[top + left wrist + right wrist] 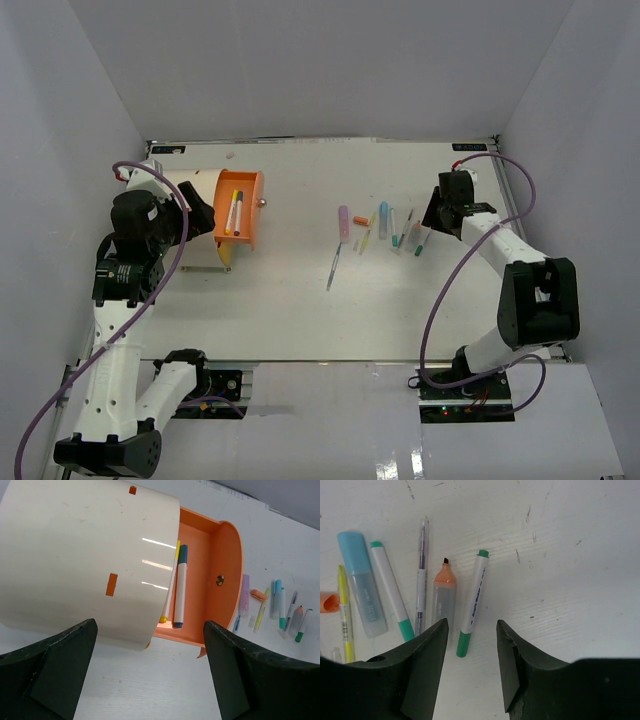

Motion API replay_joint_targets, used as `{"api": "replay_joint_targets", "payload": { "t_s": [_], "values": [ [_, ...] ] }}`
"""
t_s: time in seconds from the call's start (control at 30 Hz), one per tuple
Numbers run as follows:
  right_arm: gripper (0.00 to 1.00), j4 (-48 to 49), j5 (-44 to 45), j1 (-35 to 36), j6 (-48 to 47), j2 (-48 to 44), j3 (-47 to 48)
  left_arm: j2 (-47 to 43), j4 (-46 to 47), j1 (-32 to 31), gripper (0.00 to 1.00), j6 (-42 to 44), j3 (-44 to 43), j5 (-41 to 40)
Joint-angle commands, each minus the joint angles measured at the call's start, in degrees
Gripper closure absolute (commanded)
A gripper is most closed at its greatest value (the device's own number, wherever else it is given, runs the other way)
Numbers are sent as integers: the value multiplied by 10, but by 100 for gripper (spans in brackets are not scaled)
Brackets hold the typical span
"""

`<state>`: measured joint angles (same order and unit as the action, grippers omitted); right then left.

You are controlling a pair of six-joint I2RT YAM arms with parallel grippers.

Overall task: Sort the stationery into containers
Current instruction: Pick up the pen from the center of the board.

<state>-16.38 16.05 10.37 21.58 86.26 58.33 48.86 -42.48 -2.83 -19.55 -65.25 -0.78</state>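
A cream drum [85, 555] lies on its side at the left, with one orange drawer [222, 555] slid out of it. The drawer has a brass knob [220, 579] and holds a blue-capped white marker [180, 587] and a yellow pen [170, 580]. My left gripper [150, 626] is open and empty, just in front of the drum and drawer [238, 207]. Several pens and markers lie in a loose row [385, 228] at mid-table. My right gripper [471, 625] is open above them. The green end of a white marker [472, 602] lies between its fingertips, apart from both. An orange highlighter [442, 597] lies beside the left finger.
A thin grey pen [421, 575], a green-tipped white marker [390, 587], a light blue highlighter [362, 585] and a yellow pen [345, 615] lie left of the right gripper. A pink marker [343, 222] and a thin dark pen [333, 268] lie further left. White walls enclose the table.
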Motion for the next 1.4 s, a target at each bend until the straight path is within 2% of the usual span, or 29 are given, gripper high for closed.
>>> {"api": "replay_joint_targets", "payload": {
  "t_s": [0.0, 0.2, 0.63, 0.73, 0.8, 1.03, 1.2, 1.37],
  "values": [
    [50, 21, -11, -10, 14, 37, 23, -6, -4, -3, 2, 1, -7, 7],
    [55, 38, -18, -18, 31, 80, 25, -6, -5, -4, 2, 1, -4, 7],
    [56, 53, -14, -22, 48, 146, 15, -9, -8, -6, 2, 2, -1, 7],
    [62, 53, -3, -25, 50, 146, 7, -9, -9, -5, 2, 2, -4, 7],
    [66, 51, 6, -26, 49, 141, 0, -9, -9, -6, 2, 2, -3, 7],
    [90, 44, 4, -33, 42, 77, -22, -8, -9, -7, 2, 1, -6, 7],
    [92, 29, -59, -20, 38, -6, 1, -8, -9, -7, 2, 2, -14, 7],
    [92, -14, -90, 58, 44, -63, 101, -12, -8, -6, 2, 2, -11, 7]
  ]
}}
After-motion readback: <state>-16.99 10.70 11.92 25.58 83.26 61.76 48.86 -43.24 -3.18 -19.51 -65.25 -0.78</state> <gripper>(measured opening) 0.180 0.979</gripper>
